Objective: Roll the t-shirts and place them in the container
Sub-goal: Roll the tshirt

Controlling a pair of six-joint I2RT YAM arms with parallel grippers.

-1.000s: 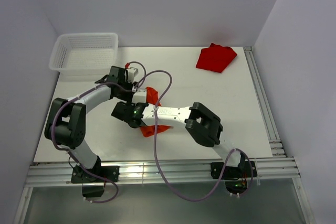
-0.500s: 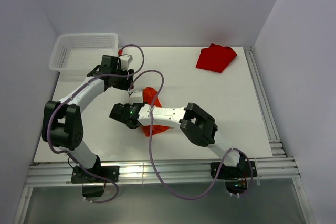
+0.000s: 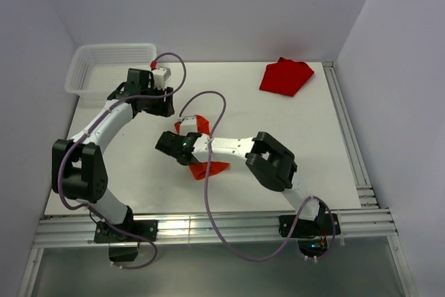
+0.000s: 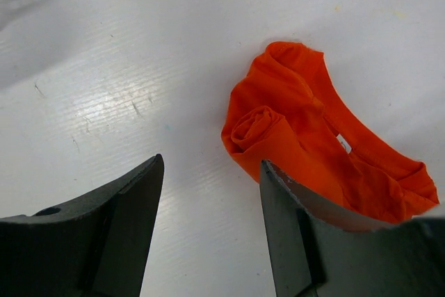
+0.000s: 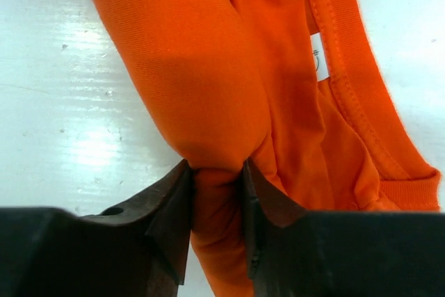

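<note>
The top view looks down from above and behind the arm bases [image 3: 122, 231], taking in the whole worktop [image 3: 299, 137]. The left wrist view looks past the left fingers [image 4: 115, 241], from farther off, at the orange tee [image 4: 299, 137]. The right wrist view sits close over that tee, with the right fingers [image 5: 163, 231] at its bottom edge.

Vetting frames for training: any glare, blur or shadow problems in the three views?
Top view: even light, sharp, only soft shadows, mild glare on the rail. Left wrist: glare streak on the table; orange tee in focus, left tool dark. Right wrist: glare patch on the table at left, tee weave crisp, right tool underexposed.
</note>
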